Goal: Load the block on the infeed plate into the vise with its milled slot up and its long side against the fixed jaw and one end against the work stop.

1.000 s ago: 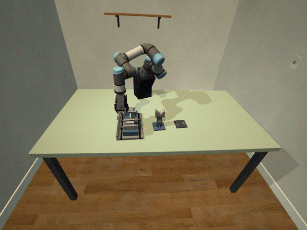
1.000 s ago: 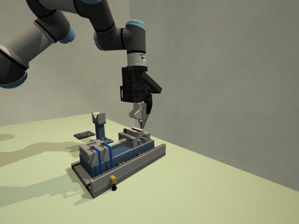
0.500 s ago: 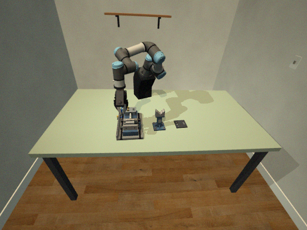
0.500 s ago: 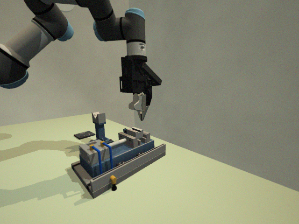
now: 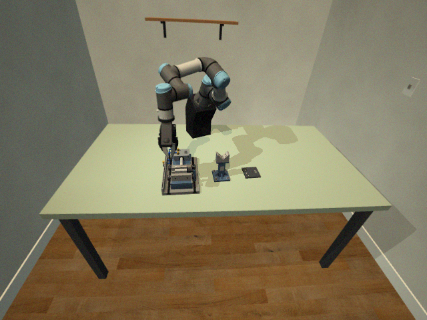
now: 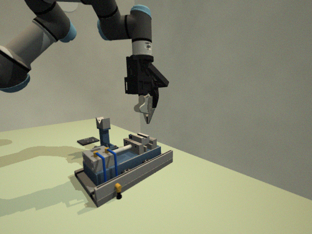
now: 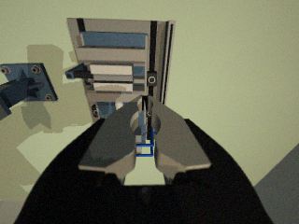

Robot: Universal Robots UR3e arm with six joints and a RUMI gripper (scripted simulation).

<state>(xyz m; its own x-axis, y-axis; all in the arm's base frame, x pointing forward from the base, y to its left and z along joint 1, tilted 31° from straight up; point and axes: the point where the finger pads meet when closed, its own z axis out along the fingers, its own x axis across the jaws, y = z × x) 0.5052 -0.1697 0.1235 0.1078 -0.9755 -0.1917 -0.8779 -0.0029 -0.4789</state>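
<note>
Pale grey slotted block: below the black-and-grey two-fingered pincer, clenched on nothing; long axis parallel to its closing direction.

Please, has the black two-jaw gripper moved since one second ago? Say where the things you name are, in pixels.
Yes. In the exterior view, the black two-jaw gripper (image 5: 169, 159) (image 6: 147, 123) (image 7: 144, 96) has risen: its fingertips are now farther above the grey-and-blue vise (image 5: 181, 184) (image 6: 130, 157) (image 7: 113, 40).
</note>
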